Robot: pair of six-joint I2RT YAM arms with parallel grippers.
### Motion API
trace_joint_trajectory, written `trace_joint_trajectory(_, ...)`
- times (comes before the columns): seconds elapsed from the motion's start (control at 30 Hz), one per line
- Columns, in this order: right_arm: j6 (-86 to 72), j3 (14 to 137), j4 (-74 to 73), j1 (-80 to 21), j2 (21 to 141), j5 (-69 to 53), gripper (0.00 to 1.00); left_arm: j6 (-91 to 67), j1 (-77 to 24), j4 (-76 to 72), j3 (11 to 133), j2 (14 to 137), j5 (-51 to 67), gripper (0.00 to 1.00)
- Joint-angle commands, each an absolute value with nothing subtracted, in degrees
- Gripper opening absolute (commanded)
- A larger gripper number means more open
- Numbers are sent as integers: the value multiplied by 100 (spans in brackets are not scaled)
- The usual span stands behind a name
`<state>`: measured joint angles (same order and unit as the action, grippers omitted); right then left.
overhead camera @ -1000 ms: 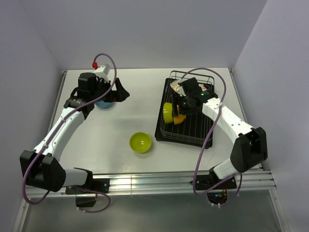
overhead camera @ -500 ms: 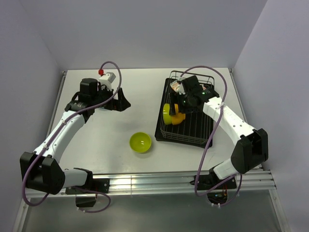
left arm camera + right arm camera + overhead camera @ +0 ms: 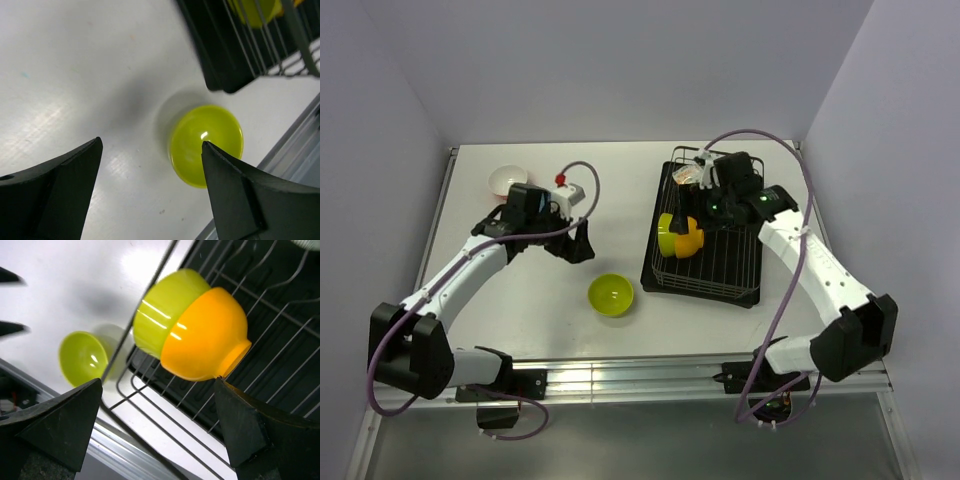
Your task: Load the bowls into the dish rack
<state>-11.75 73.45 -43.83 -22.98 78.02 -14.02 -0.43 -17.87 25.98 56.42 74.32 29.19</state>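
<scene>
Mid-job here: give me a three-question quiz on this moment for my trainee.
1. True or false: the orange bowl lies against a lime green bowl inside the dish rack.
2. Where is the second lime green bowl? A) on the table, to the left of the rack B) in the rack C) held in the air
3. Short answer: how do the jaws of the left end effector and right end effector stand?
Key: 1 true; 2 A; 3 both open, holding nothing.
</scene>
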Motion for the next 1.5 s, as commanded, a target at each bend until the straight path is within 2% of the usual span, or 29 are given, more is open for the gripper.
trace_joint_trajectory(0.0, -994, 7708, -4131, -2075, 7296, -1863, 100, 764, -2065, 2944, 5458, 7619, 3085, 84)
trace_joint_trajectory(0.3, -809, 7849, -4201, -1503, 6672, -2110, 100, 940, -2671, 2979, 5343, 8419, 2515, 69)
trace_joint_trajectory(0.5, -967, 7814, -4245, -1126, 6442, -2171, 100, 1028, -2997, 3146, 5502, 8991, 2242, 52)
trace_joint_trajectory(0.63, -984, 7805, -4289, -923, 6469, -2443, 100, 941, -3023, 3208, 5607, 9176, 2110, 27)
trace_joint_trajectory(0.7, -967, 7787, -4289, -853, 6504, -2522, 100, 905, -3015, 3269, 5634, 9158, 2179, 21)
trace_joint_trajectory(0.83, -1010, 7726, -4175, -826, 6486, -2794, 100, 905, -3006, 3401, 5695, 8965, 2285, 2)
trace_joint_trajectory(1.0, -1326, 7410, -3674, -817, 6311, -3225, 100, 870, -2717, 3700, 5949, 8439, 2994, 0)
trace_joint_trajectory(1.13, -1537, 7383, -3481, -826, 6381, -3708, 100, 695, -2041, 3675, 6354, 7815, 3813, 0)
trace_joint_trajectory(1.27, -1819, 7374, -3069, -835, 6434, -4270, 100, -242, -1986, 2771, 6513, 6963, 3595, 0)
trace_joint_trajectory(1.47, -2197, 7365, -2567, -1071, 6486, -4983, 100, -1378, -2004, 1847, 6952, 7162, 3647, 0)
